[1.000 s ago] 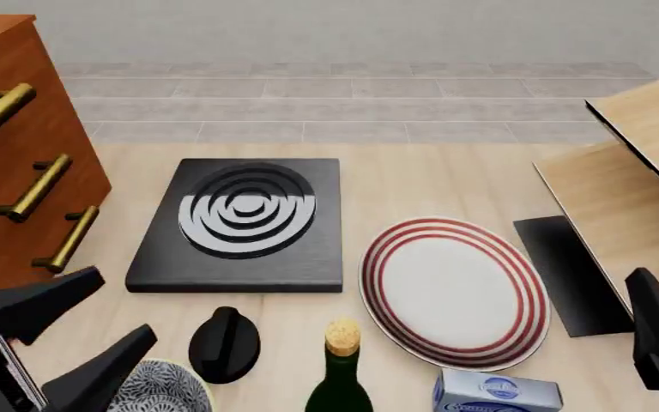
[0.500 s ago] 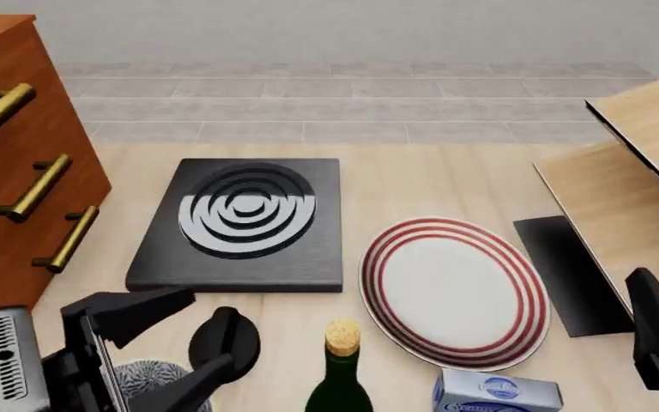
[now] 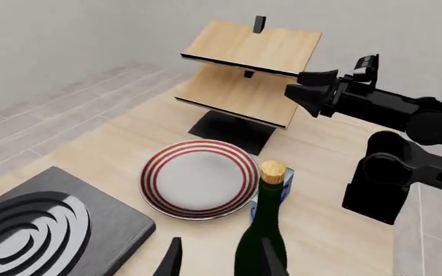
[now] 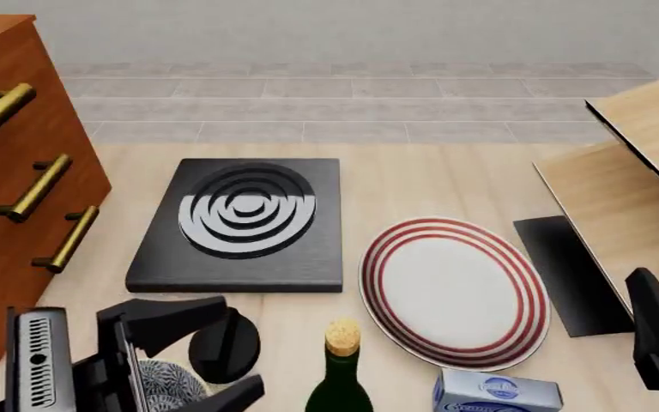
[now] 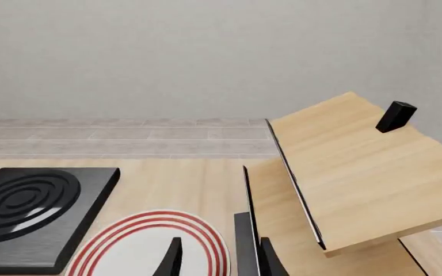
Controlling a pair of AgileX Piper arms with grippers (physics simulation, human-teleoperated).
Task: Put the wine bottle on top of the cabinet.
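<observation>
- The bottle [image 4: 338, 378] stands at the table's near edge; the front view cuts off its body, so only cork and dark green neck show.
- The cabinet [image 4: 15, 172] is cropped at the table's left edge: reddish-brown wood, three brass bar handles.
- A patterned bowl [image 4: 164, 386] and a black knob [image 4: 224, 348] are partly hidden behind the left gripper [image 4: 192, 352].
- That gripper's fingers are spread wide, just left of the bottle, holding nothing.
- The right gripper [image 5: 217, 259] shows only its fingertips, parted and empty, well to the right of the red-ringed plate [image 4: 453, 290].
- A black slab [image 4: 244, 225] with grey rings lies mid-table; a blue box [image 4: 498, 393] is cut off at the near edge beside the bottle.
</observation>
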